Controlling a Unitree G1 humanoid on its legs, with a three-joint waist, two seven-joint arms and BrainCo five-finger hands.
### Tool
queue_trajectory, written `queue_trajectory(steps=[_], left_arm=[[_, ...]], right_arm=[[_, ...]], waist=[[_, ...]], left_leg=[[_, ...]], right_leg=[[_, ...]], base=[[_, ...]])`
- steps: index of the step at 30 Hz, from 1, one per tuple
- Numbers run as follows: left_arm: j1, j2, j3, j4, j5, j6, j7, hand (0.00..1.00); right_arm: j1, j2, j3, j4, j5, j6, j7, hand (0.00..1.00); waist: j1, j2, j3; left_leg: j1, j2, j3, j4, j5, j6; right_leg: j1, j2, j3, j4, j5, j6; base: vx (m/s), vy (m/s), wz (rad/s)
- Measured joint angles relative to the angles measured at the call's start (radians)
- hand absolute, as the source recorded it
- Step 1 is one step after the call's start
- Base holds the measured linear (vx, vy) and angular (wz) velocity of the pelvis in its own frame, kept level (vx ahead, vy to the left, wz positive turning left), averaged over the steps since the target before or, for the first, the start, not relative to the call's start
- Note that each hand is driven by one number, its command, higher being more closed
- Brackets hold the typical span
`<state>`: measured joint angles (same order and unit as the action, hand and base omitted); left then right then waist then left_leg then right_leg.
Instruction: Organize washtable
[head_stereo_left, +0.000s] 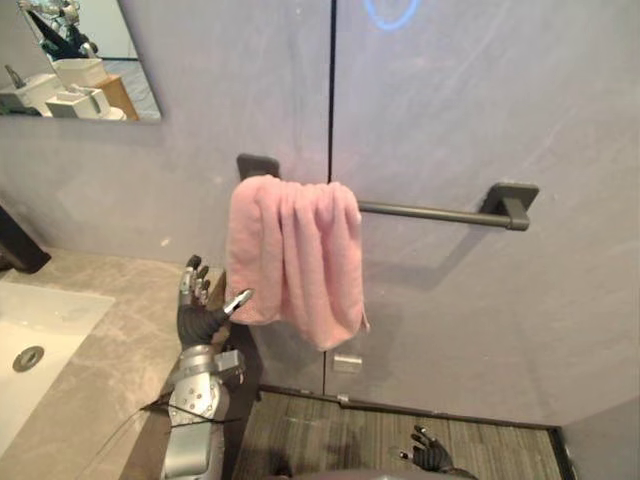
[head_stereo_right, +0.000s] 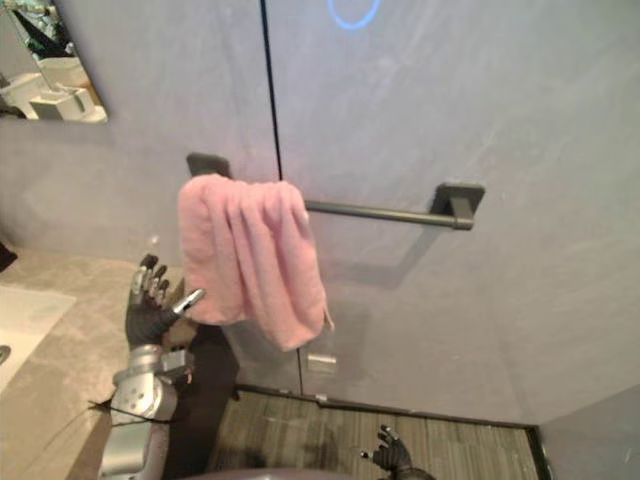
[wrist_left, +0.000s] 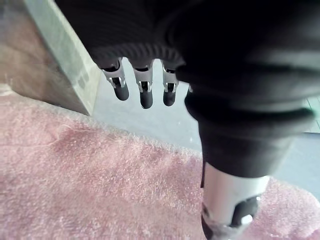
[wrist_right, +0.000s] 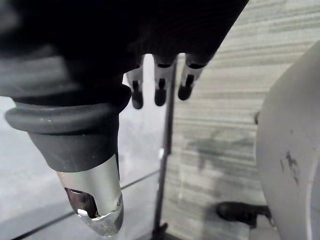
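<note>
A pink towel (head_stereo_left: 293, 253) is draped in folds over the left end of a dark wall-mounted bar (head_stereo_left: 440, 213).

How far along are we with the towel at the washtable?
Done: the pink towel hangs over the dark bar, bunched toward its left end. In hand: nothing; the left hand is open by the towel's lower edge, the right hand hangs low, open. Left: probably spreading the towel out.

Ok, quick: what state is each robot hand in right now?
Left robot hand: open, fingers straight, raised beside the pink towel, holding nothing.
Right robot hand: open, fingers relaxed, hanging low, holding nothing.
</note>
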<state>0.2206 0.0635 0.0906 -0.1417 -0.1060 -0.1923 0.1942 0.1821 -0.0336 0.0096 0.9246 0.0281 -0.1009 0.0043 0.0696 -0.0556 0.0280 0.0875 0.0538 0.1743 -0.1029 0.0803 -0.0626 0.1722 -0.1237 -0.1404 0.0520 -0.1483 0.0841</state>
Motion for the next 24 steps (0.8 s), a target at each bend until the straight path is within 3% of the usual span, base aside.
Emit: queue_trajectory(steps=[10,11,24], left_arm=[[-0.068,0.067,-0.021,0.189,0.0,0.028,-0.021,0.0],[-0.087,0.076,-0.022,0.213,-0.001,0.03,-0.021,1.0],[-0.147,0.15,-0.058,0.351,-0.01,0.035,-0.046,1.0]], right_arm=[[0.0,-0.008,0.0,0.002,-0.001,0.001,0.001,0.0],[0.0,-0.012,0.0,0.002,-0.001,0.002,0.002,0.0],[-0.02,-0.034,-0.036,-0.001,0.0,0.003,0.0,0.0]], waist=[[-0.004,-0.001,0.001],[-0.006,-0.002,0.002],[-0.054,-0.013,0.004]], left_leg=[[-0.004,0.0,0.0,0.0,0.0,0.0],[-0.004,0.0,0.001,0.0,0.0,0.0],[-0.019,-0.001,0.026,0.0,-0.006,0.0]], right_leg=[[-0.003,0.001,0.002,-0.005,0.0,0.0],[-0.004,0.001,0.003,-0.005,0.0,0.0],[-0.037,0.001,0.049,-0.01,0.012,-0.001]], base=[[0.0,-0.001,0.0],[-0.03,-0.01,-0.04],[0.0,-0.005,-0.09]])
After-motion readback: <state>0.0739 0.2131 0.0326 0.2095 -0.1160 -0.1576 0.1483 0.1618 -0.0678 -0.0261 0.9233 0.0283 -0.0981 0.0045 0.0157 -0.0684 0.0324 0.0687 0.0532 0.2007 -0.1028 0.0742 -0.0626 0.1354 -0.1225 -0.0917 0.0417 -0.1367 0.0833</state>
